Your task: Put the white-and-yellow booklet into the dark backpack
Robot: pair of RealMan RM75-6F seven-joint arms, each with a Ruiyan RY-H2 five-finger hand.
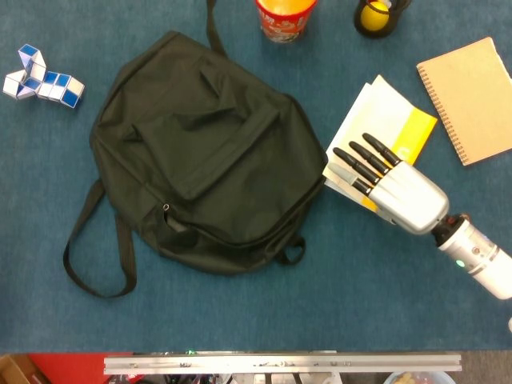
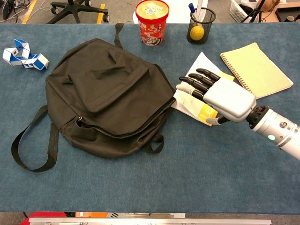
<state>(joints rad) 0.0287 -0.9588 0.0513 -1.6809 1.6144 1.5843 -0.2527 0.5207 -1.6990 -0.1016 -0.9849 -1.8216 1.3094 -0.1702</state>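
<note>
The dark backpack (image 1: 200, 152) (image 2: 108, 93) lies flat at the table's left-centre, its zipper pull (image 1: 166, 208) on the near-left side. The white-and-yellow booklet (image 1: 392, 112) (image 2: 199, 63) lies tilted just right of the backpack, and its near corner touches the bag's edge. My right hand (image 1: 396, 192) (image 2: 225, 96) rests palm-down on the booklet's near half, its fingers (image 1: 360, 164) stretched out flat toward the backpack. The thumb sits by the booklet's yellow edge. My left hand is in neither view.
A tan spiral notebook (image 1: 472, 96) (image 2: 255, 68) lies at the far right. A red cup (image 1: 284, 16) (image 2: 151, 21) and a mesh pen holder (image 1: 376, 14) (image 2: 200, 26) stand at the back. A blue-and-white twist puzzle (image 1: 44, 80) (image 2: 23, 54) lies far left. Backpack straps (image 1: 88, 256) trail near-left.
</note>
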